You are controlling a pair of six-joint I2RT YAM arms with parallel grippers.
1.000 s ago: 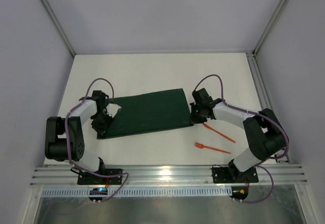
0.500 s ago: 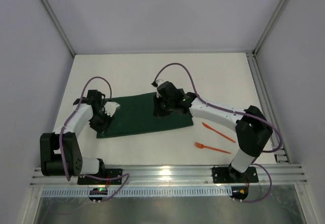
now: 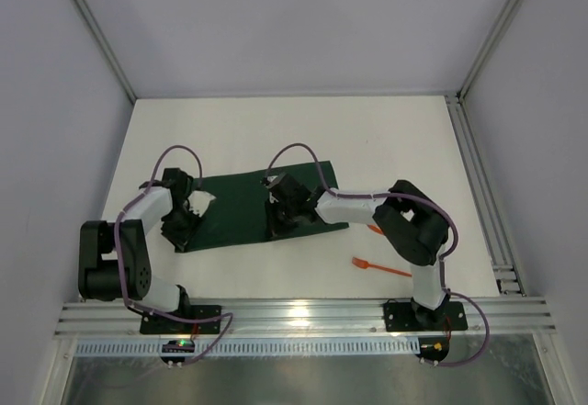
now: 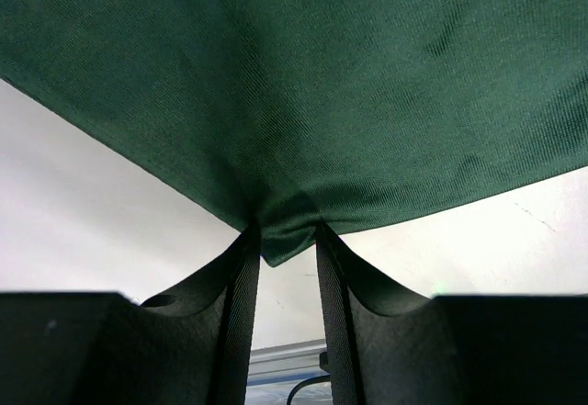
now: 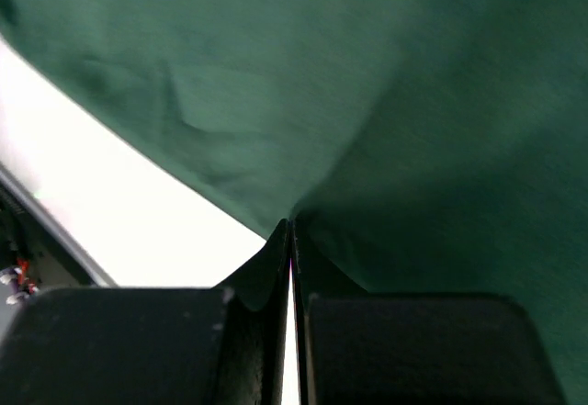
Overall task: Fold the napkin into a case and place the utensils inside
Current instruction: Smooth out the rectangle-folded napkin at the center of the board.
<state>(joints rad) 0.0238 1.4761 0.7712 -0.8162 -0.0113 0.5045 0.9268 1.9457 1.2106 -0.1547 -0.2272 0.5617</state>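
Dark green napkin [image 3: 234, 205] lies flat mid-bench, long side running left to right, nearer the near edge than the far one. Left hand [image 3: 180, 229] at the cloth's near-left corner: in the wrist view its fingers [image 4: 237, 318] stand part open astride that corner, the tip of cloth poking down between them. The right arm reaches across over the cloth. Right hand [image 3: 280, 219] sits on the napkin's near half, about midway along its length, fingers [image 5: 262, 276] pressed tight together with no cloth held between their tips. White bench [image 3: 276, 129] shows around the napkin on all sides. Orange fork [image 3: 381, 267] rests on the bench off the napkin's near-right corner, apart from it. Second orange utensil [image 3: 371, 229] lies just past the right edge, mostly hidden under the right arm.
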